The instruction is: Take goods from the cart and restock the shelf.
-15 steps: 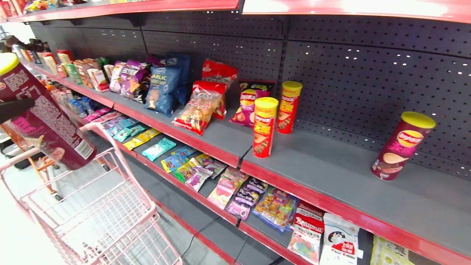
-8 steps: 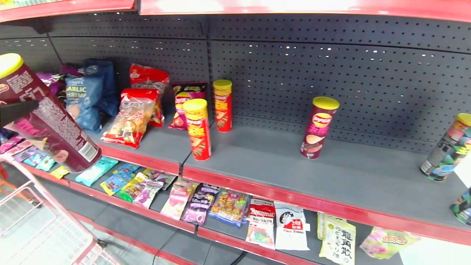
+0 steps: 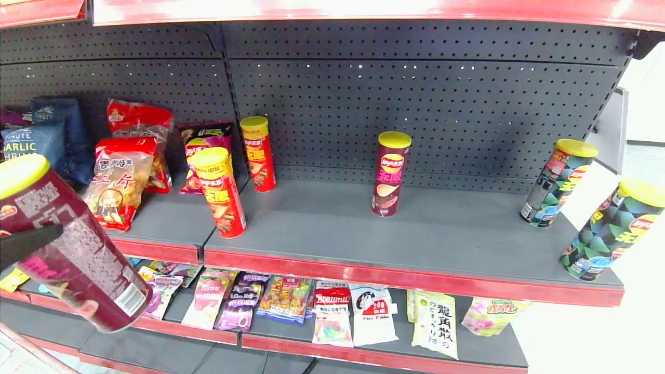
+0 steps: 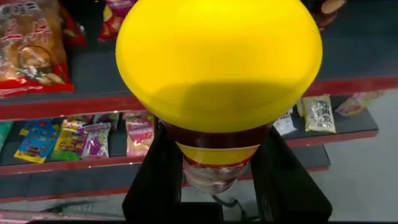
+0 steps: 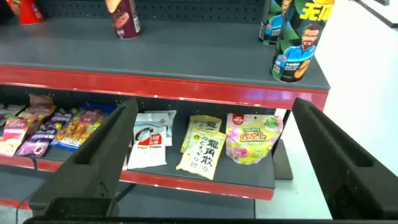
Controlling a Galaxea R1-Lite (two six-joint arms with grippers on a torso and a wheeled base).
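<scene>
A maroon chip can with a yellow lid hangs tilted at the left, in front of the shelves. My left gripper is shut on it, its black fingers on either side of the can below the lid. The grey shelf with a red front edge holds a matching maroon can standing alone mid-shelf. My right gripper is open with nothing in it, low in front of the shelf's right part.
Two red cans stand left of the maroon one, and two dark patterned cans stand at the shelf's right end. Snack bags fill the far left. Candy packets line the lower shelf. The cart's pink rim shows at bottom left.
The camera has swung right: the whole shelf slid left in view, the cart dropped almost out, and two patterned cans came in. The held can stays at the left, slightly lower.
</scene>
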